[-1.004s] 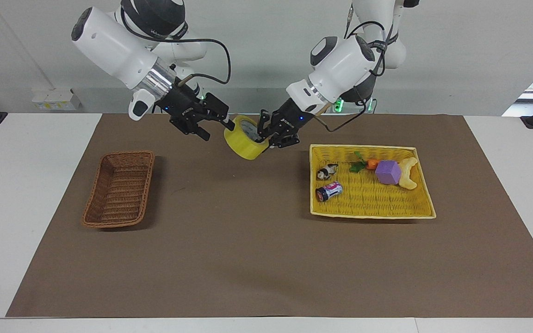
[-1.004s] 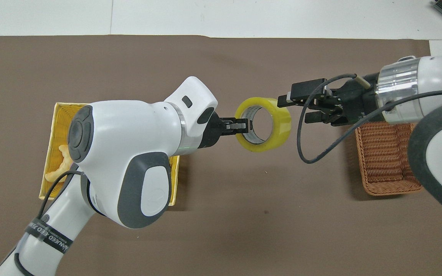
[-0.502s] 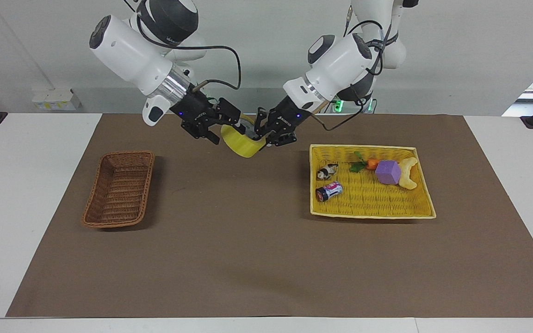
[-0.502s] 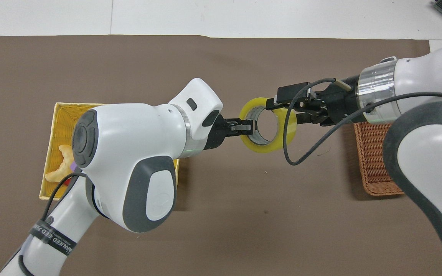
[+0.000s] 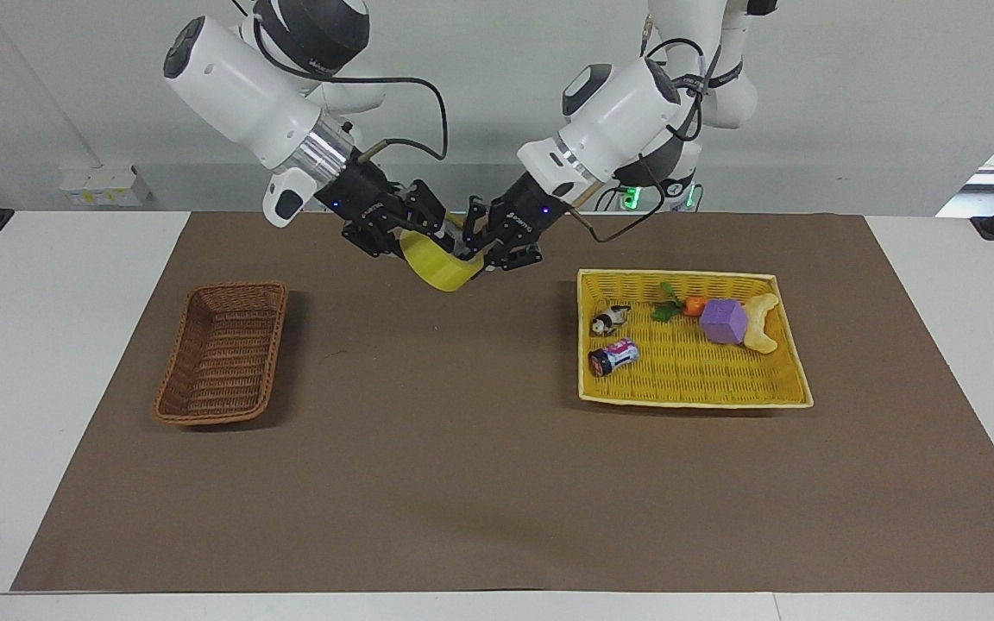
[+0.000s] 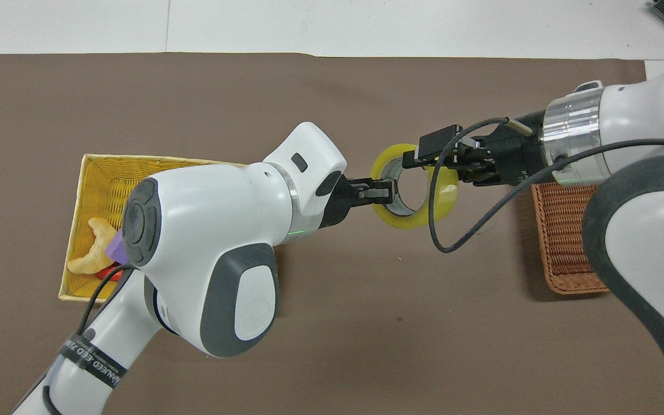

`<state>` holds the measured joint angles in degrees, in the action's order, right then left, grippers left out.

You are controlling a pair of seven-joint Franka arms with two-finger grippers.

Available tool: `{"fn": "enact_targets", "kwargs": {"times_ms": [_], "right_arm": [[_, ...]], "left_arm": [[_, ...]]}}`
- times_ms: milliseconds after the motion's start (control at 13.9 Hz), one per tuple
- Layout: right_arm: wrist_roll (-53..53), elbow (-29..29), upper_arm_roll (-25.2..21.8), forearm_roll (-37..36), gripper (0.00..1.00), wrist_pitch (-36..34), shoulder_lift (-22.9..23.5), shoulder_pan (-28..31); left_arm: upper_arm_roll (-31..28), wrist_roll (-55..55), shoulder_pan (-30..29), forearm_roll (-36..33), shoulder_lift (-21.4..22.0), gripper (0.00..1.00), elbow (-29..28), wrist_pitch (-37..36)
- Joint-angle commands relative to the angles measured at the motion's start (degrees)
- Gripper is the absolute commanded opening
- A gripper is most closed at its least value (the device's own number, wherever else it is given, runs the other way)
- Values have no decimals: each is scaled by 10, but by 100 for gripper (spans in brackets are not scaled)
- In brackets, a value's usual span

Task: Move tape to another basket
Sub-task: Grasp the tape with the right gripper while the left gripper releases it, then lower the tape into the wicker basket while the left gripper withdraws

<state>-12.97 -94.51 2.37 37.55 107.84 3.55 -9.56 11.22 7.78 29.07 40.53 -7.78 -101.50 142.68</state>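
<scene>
While both arms lean in over the middle of the brown mat, the tape (image 5: 438, 266) hangs in the air between them, above bare mat and between the two baskets. The left claw (image 6: 387, 192) is clenched on the roll's wall, one finger inside the white core. The right claw (image 6: 418, 157) straddles the roll's other edge with its fingers on either side; whether they already pinch it I cannot tell. The tape is a glossy, yellowish, translucent ring. One narrow brown wicker basket (image 5: 223, 354) with sloped sides sits toward the right arm's end of the desk (image 5: 14, 345). One flat yellow woven tray (image 5: 695, 392) sits toward the left arm's end, holding one purple-labelled can (image 5: 613, 357) and one purple block (image 5: 724, 321).
</scene>
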Motion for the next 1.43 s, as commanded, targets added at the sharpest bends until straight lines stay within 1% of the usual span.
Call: {"fn": "enact_targets", "kwargs": {"times_ms": [0,72,215,358,430,645,717,789,932,1147,1219,1362], "right_arm": [[7,4,0,-41,0,-10,11,5],[8,5,1,-43,0,-11,12,7],[8,5,1,-43,0,-12,12,9],[8,8,1,-42,0,-12,15,12],[8,9,1,-41,0,-12,15,13],[29,18,-2,-35,0,-11,16,19],[45,19,-1,-34,0,-12,17,26],[64,19,-2,-34,0,-13,20,32],[100,19,-1,-33,0,-16,20,48],[133,20,-1,-26,0,-35,20,73],[134,21,-3,-26,0,-50,20,80],[156,33,-4,-25,0,-85,20,93]], "left_arm": [[-8,-1,6,8,13,86,17,13],[-8,6,5,11,18,100,17,9],[-8,60,4,11,31,100,15,6],[-13,78,2,11,41,100,10,-7],[-15,78,-5,10,44,100,10,-33],[-16,72,-53,-1,49,100,12,-141],[-16,72,-73,-14,49,100,14,-175],[-16,73,-85,-45,49,100,17,-204],[-16,77,-105,-113,49,100,17,-228],[-16,74,-154,-167,48,100,17,-275],[-16,72,-163,-211,49,100,19,-302],[-16,68,-177,-347,50,100,24,-341]]}}
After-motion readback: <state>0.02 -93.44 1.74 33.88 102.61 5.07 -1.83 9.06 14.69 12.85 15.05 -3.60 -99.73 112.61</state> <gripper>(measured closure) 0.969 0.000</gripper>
